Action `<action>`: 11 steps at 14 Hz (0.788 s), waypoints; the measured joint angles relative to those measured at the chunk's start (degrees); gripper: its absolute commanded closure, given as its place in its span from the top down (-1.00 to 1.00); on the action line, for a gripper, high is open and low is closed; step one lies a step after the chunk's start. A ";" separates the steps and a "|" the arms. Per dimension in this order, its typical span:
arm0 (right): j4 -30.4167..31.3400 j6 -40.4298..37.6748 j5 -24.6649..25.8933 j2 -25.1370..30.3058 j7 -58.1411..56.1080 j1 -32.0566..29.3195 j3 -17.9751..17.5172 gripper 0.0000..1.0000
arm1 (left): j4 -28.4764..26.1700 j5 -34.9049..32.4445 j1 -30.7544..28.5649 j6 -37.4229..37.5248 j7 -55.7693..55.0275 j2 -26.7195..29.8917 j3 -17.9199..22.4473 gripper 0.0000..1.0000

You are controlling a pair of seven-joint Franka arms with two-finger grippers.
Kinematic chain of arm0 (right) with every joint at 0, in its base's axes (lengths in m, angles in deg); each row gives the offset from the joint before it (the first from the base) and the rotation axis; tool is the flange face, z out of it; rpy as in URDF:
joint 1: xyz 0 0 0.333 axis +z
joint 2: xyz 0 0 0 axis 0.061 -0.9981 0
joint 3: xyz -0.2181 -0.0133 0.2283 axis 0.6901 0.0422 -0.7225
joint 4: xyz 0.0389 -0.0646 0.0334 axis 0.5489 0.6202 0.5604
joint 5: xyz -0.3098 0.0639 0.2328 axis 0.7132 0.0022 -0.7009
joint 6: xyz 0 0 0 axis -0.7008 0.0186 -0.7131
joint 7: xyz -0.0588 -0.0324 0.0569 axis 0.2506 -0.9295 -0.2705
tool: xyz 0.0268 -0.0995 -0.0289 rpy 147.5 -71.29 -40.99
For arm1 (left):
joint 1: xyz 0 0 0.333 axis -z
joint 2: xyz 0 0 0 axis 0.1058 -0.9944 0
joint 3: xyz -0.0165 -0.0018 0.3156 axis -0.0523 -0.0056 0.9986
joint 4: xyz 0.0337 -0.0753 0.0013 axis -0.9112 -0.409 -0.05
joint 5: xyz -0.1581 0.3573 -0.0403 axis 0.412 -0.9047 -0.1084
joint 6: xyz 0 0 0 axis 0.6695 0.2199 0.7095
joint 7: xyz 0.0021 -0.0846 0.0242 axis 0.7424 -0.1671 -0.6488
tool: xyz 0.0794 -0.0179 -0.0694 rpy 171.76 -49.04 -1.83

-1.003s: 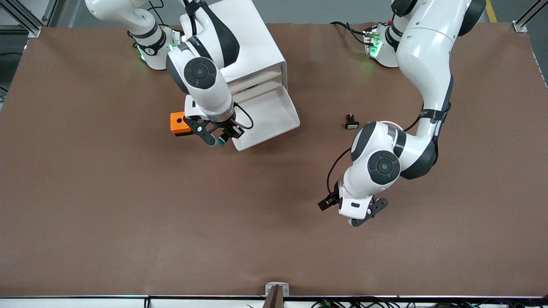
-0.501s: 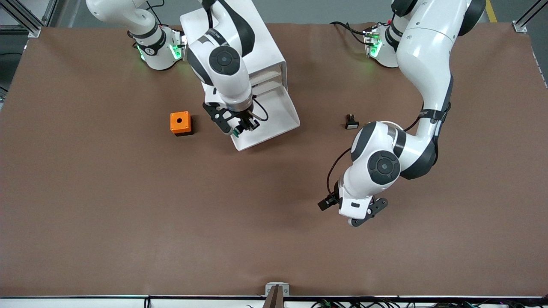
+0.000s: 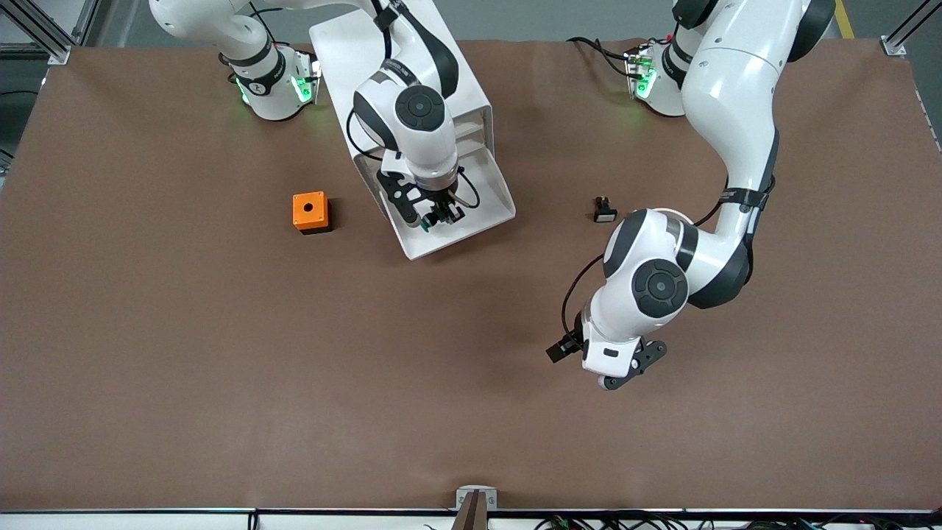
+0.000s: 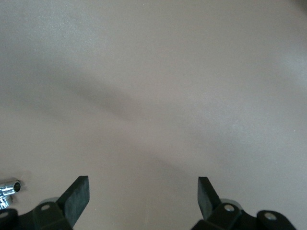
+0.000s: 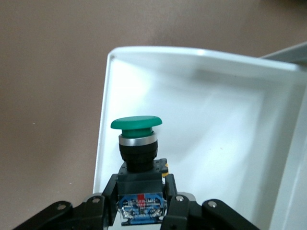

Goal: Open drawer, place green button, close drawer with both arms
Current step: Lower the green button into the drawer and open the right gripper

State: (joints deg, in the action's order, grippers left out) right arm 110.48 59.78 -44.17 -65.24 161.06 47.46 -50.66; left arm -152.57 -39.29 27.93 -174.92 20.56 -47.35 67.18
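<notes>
The white drawer stands pulled out of the white cabinet toward the front camera. My right gripper hangs over the open drawer, shut on the button. In the right wrist view the button points its green cap away from the right gripper, whose fingers clamp the black body. Under it lies the drawer's bare floor, close to a corner of the rim. My left gripper waits open over bare table at the left arm's end, and the left wrist view shows nothing between the fingers of that gripper.
An orange cube with a round hole sits on the table beside the drawer, toward the right arm's end. A black piece with a white cap lies between the drawer and the left arm's elbow.
My right arm has carried the button from beside the orange cube to over the open drawer. The left arm has not moved.
</notes>
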 measured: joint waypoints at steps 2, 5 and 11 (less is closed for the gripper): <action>0.00 0.77 0.01 -0.83 1.27 0.59 0.00 -1.00 | 0.00 0.00 0.00 0.00 0.00 0.00 0.00 0.99; -0.01 1.44 0.01 -1.28 2.79 0.77 0.00 -1.00 | 0.00 0.00 0.00 0.00 0.00 0.00 0.00 0.99; -0.22 2.67 0.01 -1.89 4.94 0.82 0.00 -1.00 | 0.00 0.00 0.01 -0.09 0.00 0.00 0.00 0.99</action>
State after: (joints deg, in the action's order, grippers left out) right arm 110.26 62.44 -44.16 -67.12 166.01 48.28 -50.66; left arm -152.57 -39.29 27.94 -175.01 20.56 -47.35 67.18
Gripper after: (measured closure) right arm 0.586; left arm 0.004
